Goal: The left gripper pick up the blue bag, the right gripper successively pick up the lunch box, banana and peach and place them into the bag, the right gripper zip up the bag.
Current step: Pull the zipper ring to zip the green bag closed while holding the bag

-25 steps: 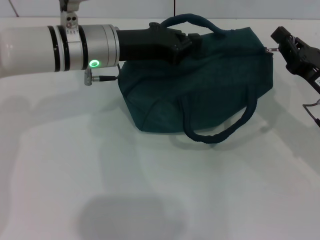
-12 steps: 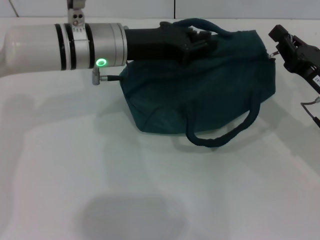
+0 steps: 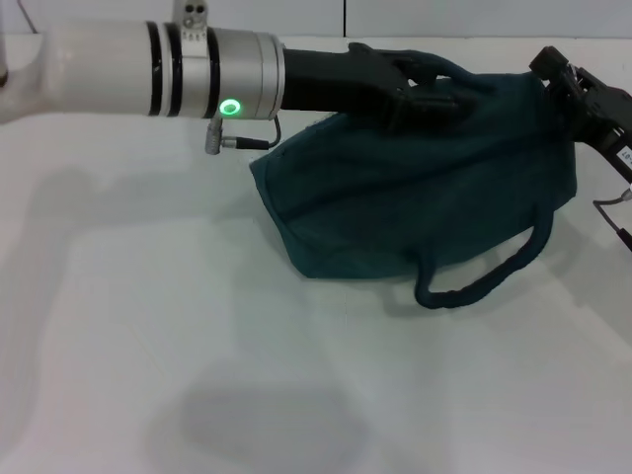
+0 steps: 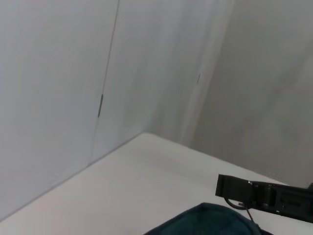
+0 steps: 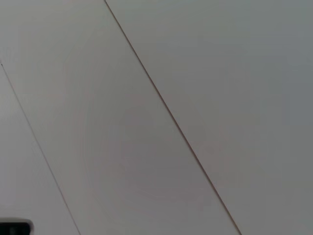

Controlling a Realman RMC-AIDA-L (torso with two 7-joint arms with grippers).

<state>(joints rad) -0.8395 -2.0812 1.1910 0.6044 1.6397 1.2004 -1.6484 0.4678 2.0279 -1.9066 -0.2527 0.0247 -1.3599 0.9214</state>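
The blue bag [image 3: 415, 197] lies on the white table, its top closed. My left gripper [image 3: 434, 97] reaches in from the left along the bag's top and is opening at its upper loop handle. The other handle [image 3: 484, 276] hangs loose over the front. My right gripper [image 3: 555, 74] sits at the bag's right end, touching the fabric. In the left wrist view the right gripper [image 4: 230, 186] shows as a black bar above the bag's edge [image 4: 205, 220], with a metal ring [image 4: 234, 202] just under it. The lunch box, banana and peach are hidden.
The white table [image 3: 197, 346] spreads out in front of and to the left of the bag. A white panelled wall stands behind it. A cable [image 3: 617, 222] hangs from the right arm at the table's right edge.
My left arm has slid to the right, dragging the bag with it. The bag's right end now presses against the right gripper, which has stayed in place.
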